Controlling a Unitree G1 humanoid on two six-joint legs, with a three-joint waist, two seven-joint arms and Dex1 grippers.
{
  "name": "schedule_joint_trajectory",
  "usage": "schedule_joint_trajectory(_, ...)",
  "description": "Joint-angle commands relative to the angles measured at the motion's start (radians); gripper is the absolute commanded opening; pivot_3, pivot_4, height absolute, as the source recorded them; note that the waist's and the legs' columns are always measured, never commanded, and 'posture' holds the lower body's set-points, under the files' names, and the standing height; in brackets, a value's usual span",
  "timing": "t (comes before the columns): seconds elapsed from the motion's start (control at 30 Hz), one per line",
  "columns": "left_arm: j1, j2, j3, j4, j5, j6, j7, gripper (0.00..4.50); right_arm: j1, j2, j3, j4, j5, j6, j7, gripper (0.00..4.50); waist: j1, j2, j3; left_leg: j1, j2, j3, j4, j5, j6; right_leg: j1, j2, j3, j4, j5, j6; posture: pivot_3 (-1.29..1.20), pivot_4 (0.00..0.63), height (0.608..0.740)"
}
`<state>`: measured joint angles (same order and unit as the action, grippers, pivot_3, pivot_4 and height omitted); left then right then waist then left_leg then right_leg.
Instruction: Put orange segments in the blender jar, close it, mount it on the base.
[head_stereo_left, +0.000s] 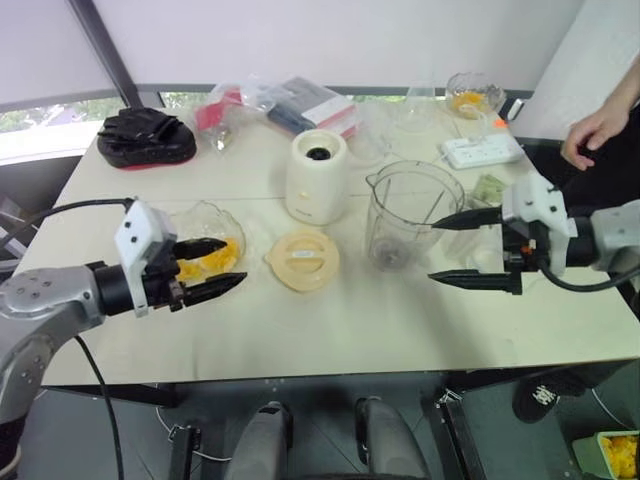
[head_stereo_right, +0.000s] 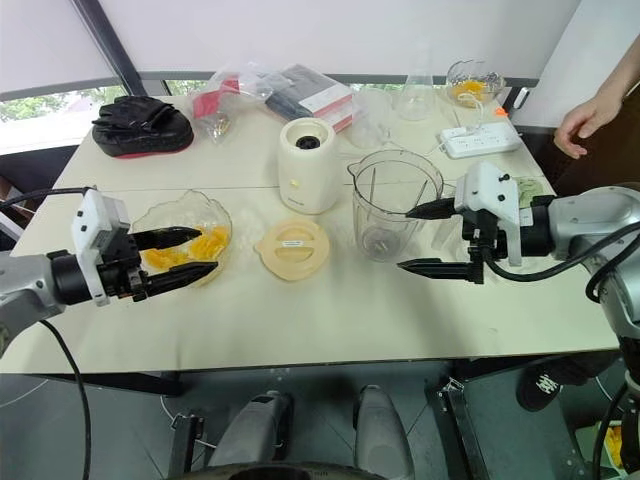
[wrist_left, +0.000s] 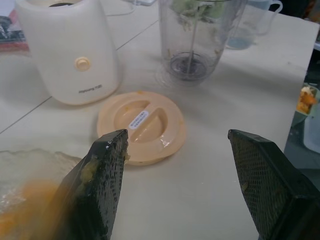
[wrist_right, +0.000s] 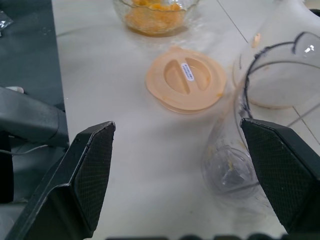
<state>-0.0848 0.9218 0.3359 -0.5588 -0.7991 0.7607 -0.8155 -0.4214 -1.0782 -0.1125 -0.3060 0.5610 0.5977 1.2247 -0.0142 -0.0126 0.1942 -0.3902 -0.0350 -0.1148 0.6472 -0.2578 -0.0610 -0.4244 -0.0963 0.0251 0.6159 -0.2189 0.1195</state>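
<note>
The orange segments lie in a shallow glass bowl at the left of the table. My left gripper hovers open at the bowl's right rim, empty, with pulp smeared on its fingers. The blender jar stands upright and uncovered at centre right, blades at its bottom. Its cream lid lies flat on the table between bowl and jar. The base stands behind the lid. My right gripper is open beside the jar's right side, holding nothing.
A white power strip and a second bowl of orange pieces sit at the back right. A person's hand rests at the right edge. Plastic bags and a black bundle occupy the back left.
</note>
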Motion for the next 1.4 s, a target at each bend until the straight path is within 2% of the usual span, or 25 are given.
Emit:
schedule_joint_trajectory(0.03,-0.006,0.018,0.029,-0.026,0.004,-0.007,0.006,3.33,-0.015,0.001,-0.013,-0.023,0.007,0.006,-0.014,4.17,0.000,0.000,0.000,0.000,0.000,0.000,0.000,0.000,0.000,0.000,0.000,0.000,0.000,0.000,0.000,0.00,0.150,0.740)
schedule_joint_trajectory(0.33,-0.022,0.027,0.021,-0.019,-0.028,0.028,0.018,3.33,0.013,0.014,-0.036,-0.107,0.043,0.055,-0.078,4.17,0.000,0.000,0.000,0.000,0.000,0.000,0.000,0.000,0.000,0.000,0.000,0.000,0.000,0.000,0.000,0.00,0.150,0.740)
schedule_joint_trajectory(0.53,-0.026,0.027,0.000,0.020,0.022,-0.013,-0.004,3.33,-0.009,0.048,-0.048,-0.140,0.078,0.096,-0.145,4.17,0.001,0.000,0.000,0.000,0.000,0.000,0.000,0.000,0.000,0.000,0.000,0.000,0.000,0.000,0.000,0.00,0.150,0.740)
schedule_joint_trajectory(0.7,-0.010,0.056,0.030,0.037,0.022,-0.019,-0.060,3.33,-0.020,0.067,-0.043,-0.187,0.114,0.122,-0.182,4.17,0.000,0.000,0.000,0.000,0.000,0.000,0.000,0.000,0.000,0.000,0.000,0.000,0.000,0.000,0.000,0.00,0.150,0.740)
schedule_joint_trajectory(1.03,-0.050,0.086,0.012,0.108,0.024,-0.013,-0.123,3.33,0.060,0.067,-0.095,-0.274,0.175,0.180,-0.255,4.17,0.002,0.000,0.000,0.000,0.000,0.000,0.000,0.000,0.000,0.000,0.000,0.000,0.000,0.000,0.000,0.00,0.150,0.740)
schedule_joint_trajectory(1.2,-0.096,0.077,-0.004,0.199,0.008,0.033,-0.130,3.33,0.111,0.116,-0.106,-0.316,0.178,0.177,-0.337,4.17,0.000,0.000,0.000,0.000,0.000,0.000,0.000,0.000,0.000,0.000,0.000,0.000,0.000,0.000,0.000,0.00,0.150,0.740)
schedule_joint_trajectory(1.3,-0.150,0.108,-0.047,0.328,0.081,-0.003,-0.174,3.33,0.155,0.162,-0.122,-0.362,0.193,0.183,-0.404,4.17,0.000,0.000,0.000,0.000,0.000,0.000,0.000,0.000,0.000,-0.001,0.000,0.000,0.001,0.000,0.000,0.00,0.150,0.740)
schedule_joint_trajectory(1.4,-0.255,0.154,-0.161,0.533,0.195,-0.067,-0.264,3.33,0.214,0.204,-0.119,-0.414,0.184,0.186,-0.475,4.17,0.003,0.000,0.000,0.000,0.000,0.000,0.000,0.000,0.000,-0.001,0.000,0.000,0.001,0.000,0.000,0.00,0.150,0.740)
